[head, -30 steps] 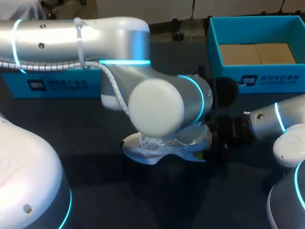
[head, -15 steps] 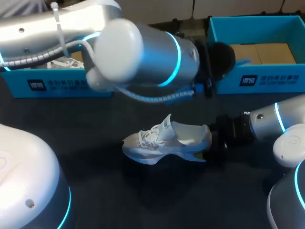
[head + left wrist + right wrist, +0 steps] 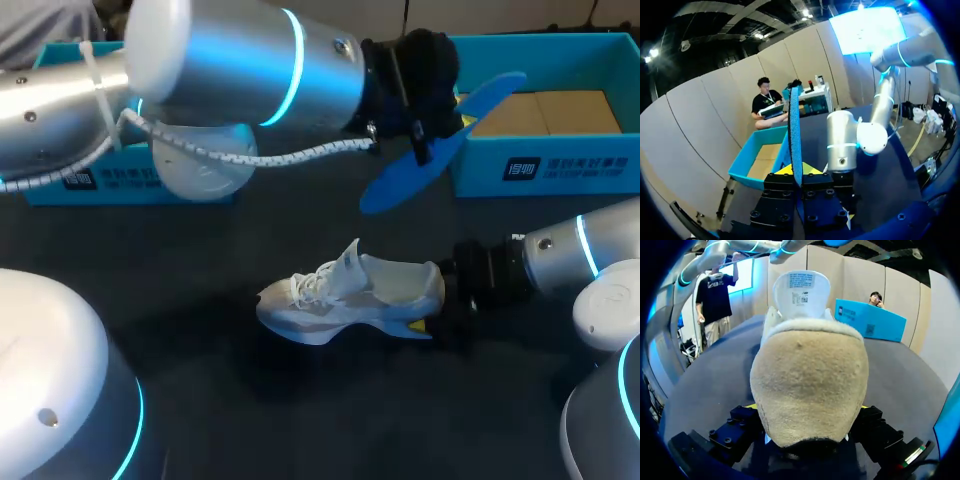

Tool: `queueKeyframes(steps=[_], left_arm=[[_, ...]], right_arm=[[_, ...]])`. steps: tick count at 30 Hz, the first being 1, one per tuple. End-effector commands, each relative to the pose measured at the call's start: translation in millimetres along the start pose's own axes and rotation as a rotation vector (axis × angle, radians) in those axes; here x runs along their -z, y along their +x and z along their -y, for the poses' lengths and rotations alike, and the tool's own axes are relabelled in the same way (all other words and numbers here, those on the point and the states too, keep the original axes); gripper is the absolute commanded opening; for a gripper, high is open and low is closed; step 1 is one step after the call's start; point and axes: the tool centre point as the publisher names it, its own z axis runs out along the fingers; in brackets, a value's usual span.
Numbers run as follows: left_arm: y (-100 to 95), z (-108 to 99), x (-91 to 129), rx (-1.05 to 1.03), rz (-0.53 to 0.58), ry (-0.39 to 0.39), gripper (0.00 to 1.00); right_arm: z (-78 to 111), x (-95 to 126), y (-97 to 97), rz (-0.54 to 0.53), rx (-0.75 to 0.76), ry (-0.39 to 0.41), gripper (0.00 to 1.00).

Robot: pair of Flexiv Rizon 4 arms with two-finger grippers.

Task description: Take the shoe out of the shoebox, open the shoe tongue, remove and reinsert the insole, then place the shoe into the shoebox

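A white shoe (image 3: 350, 295) lies on its sole at the table's middle, toe to the left, tongue standing up. My right gripper (image 3: 442, 300) comes in from the right and is shut on its heel. In the right wrist view the tan heel (image 3: 810, 380) fills the space between the fingers, and the tongue (image 3: 801, 290) rises beyond it. My left gripper (image 3: 425, 95) hangs above and behind the shoe, shut on a blue insole (image 3: 440, 150) that juts out toward the right shoebox. The left wrist view shows the insole (image 3: 796, 135) edge-on between the left gripper's (image 3: 799, 182) fingers.
An open blue shoebox (image 3: 560, 170) with a cardboard floor stands at the back right, close under the insole's tip. A second blue box (image 3: 100, 180) sits at the back left, partly hidden by my left arm. Dark table surface surrounds the shoe.
My left arm has risen from over the shoe, carrying the blue insole. The shoe is now uncovered. The right arm and shoe stayed put.
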Motion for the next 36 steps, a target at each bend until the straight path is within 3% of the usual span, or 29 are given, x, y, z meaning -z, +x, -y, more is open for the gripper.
queueKeyframes(steps=[1, 11, 27, 31, 36], left_arm=[[-0.2, -2, 9, 0.034, -0.027, 0.070, 0.00], [-4.0, 16, 23, 0.177, -0.114, 0.236, 0.00], [-4.0, 16, 23, 0.177, -0.114, 0.236, 0.00], [-2.4, 11, 29, 0.275, -0.176, 0.235, 0.00], [-6.5, 19, 43, 0.391, -0.299, 0.252, 0.00]], right_arm=[[-1.0, -1, 0.6, 0.001, 0.000, 0.005, 0.00], [-1.0, -1, 0.6, 0.001, 0.000, 0.005, 0.00], [-1.0, -1, 0.6, 0.001, 0.000, 0.005, 0.00], [-1.0, -1, 0.6, 0.001, 0.000, 0.005, 0.00], [-1.0, -1, 0.6, 0.001, 0.000, 0.005, 0.00]])
